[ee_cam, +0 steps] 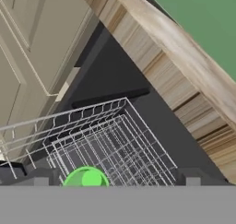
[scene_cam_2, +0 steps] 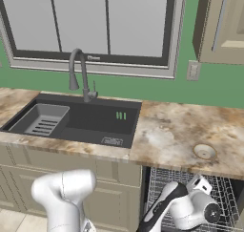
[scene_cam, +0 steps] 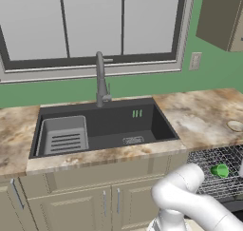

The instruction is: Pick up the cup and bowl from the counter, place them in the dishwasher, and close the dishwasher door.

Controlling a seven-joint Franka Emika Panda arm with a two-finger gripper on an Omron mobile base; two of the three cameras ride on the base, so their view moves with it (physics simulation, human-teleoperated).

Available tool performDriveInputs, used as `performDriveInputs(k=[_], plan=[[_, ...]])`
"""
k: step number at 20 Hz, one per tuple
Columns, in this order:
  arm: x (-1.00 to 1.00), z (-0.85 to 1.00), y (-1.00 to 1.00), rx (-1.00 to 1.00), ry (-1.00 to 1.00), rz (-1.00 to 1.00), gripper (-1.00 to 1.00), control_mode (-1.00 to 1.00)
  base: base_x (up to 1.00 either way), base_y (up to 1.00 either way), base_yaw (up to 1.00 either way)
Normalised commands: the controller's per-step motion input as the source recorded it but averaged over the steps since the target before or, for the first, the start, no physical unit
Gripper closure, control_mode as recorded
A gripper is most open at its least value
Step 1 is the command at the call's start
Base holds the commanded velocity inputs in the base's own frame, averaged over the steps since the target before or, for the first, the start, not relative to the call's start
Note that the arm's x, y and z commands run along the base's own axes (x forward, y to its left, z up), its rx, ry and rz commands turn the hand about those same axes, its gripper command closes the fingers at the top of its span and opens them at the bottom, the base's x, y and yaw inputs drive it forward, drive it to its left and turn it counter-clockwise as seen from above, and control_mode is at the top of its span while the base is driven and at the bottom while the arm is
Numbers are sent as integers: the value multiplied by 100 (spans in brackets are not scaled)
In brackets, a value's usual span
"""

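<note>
The jaws stand wide open and empty above the wire rack (ee_cam: 106, 140) of the dishwasher (scene_cam_2: 190, 193). The tabletop (scene_cam_2: 181, 131) overhangs the rack, with the dark sink (scene_cam: 104, 125) and its tap (scene_cam: 100, 78) off to the left. The bowl (scene_cam_2: 205, 152) sits on the tabletop near its front edge. The cup (scene_cam: 219, 170) lies in the rack.

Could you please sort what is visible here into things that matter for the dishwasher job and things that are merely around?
Job:
cup, in the dishwasher rack
bowl, on the counter
gripper, open

Around:
sink
faucet
window
wall outlet
</note>
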Motion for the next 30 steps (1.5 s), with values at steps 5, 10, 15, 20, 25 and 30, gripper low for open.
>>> performDriveInputs(k=[5,10,15,20,25,30], plan=[[0,33,-21,-7,0,0,-100,-100,0,0,0],[0,38,-16,-5,0,0,-100,-100,0,0,0],[8,25,-21,-4,0,0,-100,-100,0,0,0],[30,8,-23,-8,0,0,-100,-100,0,0,0],[26,17,-28,-9,0,0,-100,-100,0,0,0],[15,10,-29,-5,0,0,-100,-100,0,0,0]])
